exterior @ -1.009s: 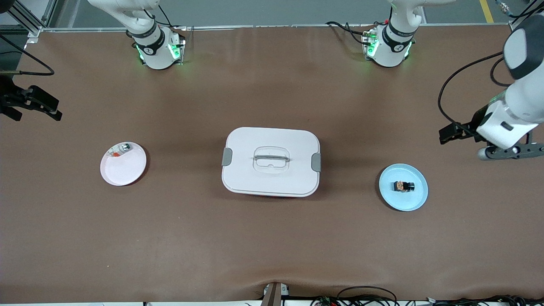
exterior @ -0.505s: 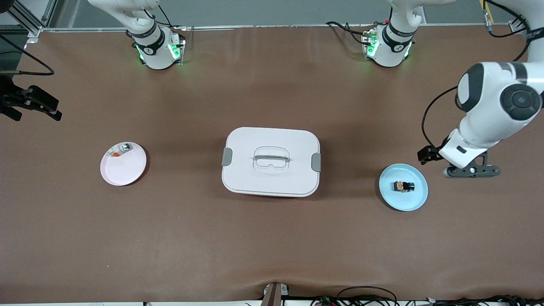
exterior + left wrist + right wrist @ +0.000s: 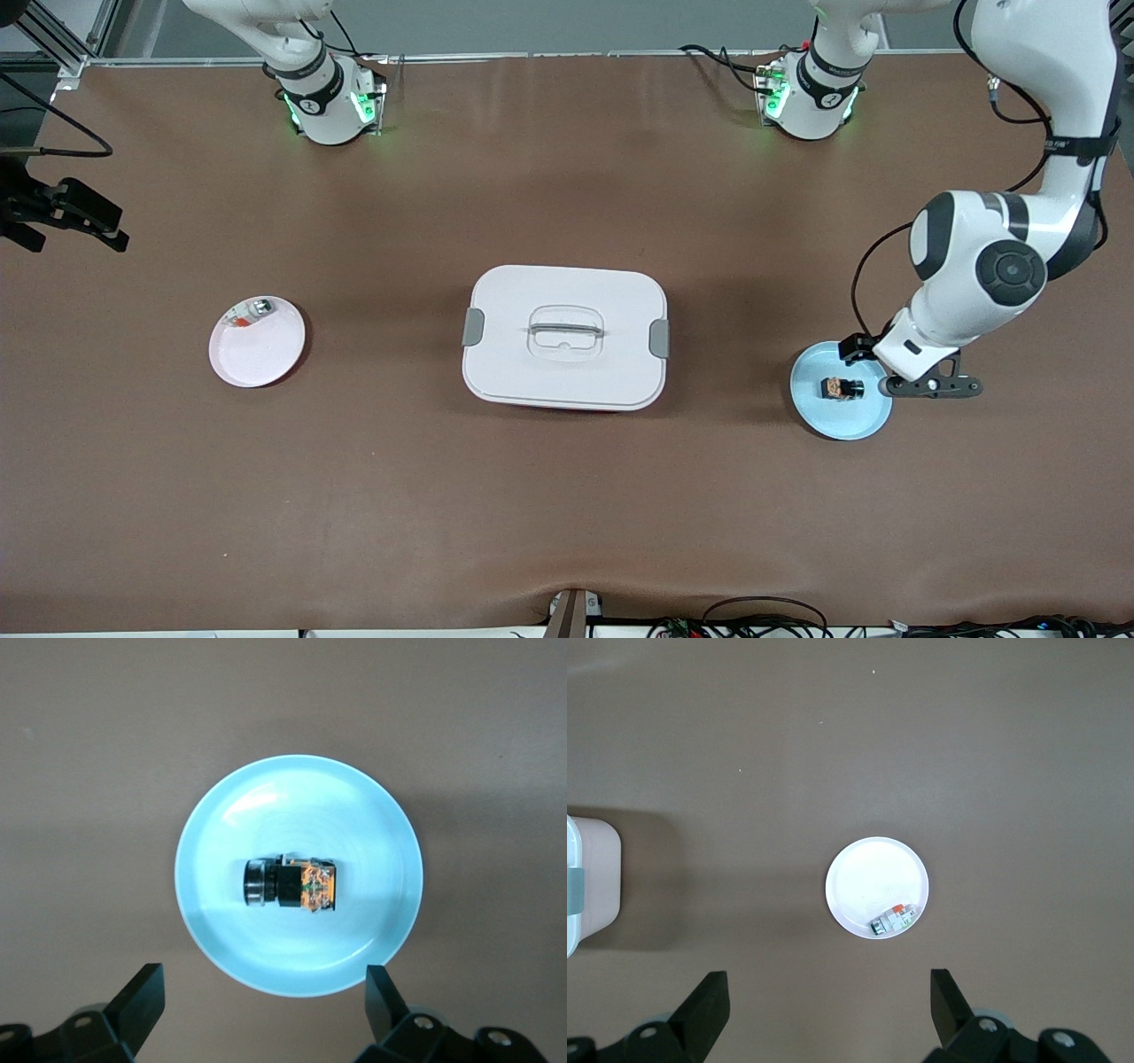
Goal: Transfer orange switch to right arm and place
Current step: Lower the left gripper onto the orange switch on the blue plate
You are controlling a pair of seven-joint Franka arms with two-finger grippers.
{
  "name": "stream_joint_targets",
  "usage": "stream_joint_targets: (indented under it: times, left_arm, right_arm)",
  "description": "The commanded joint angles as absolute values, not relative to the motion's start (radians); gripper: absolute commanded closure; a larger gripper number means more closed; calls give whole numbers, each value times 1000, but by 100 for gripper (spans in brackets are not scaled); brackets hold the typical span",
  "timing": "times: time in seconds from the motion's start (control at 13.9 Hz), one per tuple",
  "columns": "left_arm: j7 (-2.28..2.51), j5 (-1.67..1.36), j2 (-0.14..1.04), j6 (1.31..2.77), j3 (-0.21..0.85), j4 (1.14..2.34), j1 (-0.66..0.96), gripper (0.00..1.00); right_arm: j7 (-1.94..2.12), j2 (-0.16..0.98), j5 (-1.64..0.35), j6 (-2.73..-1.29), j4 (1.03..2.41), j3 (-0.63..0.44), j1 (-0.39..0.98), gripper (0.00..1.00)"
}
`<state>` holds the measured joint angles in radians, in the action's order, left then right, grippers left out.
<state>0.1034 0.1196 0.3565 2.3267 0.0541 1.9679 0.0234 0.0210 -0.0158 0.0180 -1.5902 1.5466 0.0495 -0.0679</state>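
Observation:
The orange switch (image 3: 841, 387) (image 3: 292, 884), a tiny black block with an orange-tan part, lies on its side in the middle of a light blue plate (image 3: 828, 421) (image 3: 390, 815) toward the left arm's end of the table. My left gripper (image 3: 930, 386) (image 3: 263, 1005) hangs open just past the plate's rim, above and beside the switch, with nothing between its fingers. My right gripper (image 3: 830, 1008) waits open and high over bare table beside the white plate (image 3: 859, 877).
A white lidded box (image 3: 565, 337) with a handle and grey clasps stands mid-table. The pinkish-white plate (image 3: 257, 350) toward the right arm's end holds a small silvery-white piece (image 3: 252, 311) (image 3: 893, 920). Brown mat lies all around.
The left arm has swung in from the table's end and come down beside the blue plate, its gripper still open. The right arm, switch, plates and box have not moved.

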Motion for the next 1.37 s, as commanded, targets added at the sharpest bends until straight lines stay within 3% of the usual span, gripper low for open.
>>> stream_joint_targets:
  times: [0.0,1.3]
  left_arm:
    - [80,140,406,2388,58,1968,17,0]
    - [57,138,574,2591,63,1957,-5,0]
  right_arm:
    - [17,-15,25,-1586,1536,52,-69,0]
    - [17,-15,25,-1586,1536,54,-69,0]
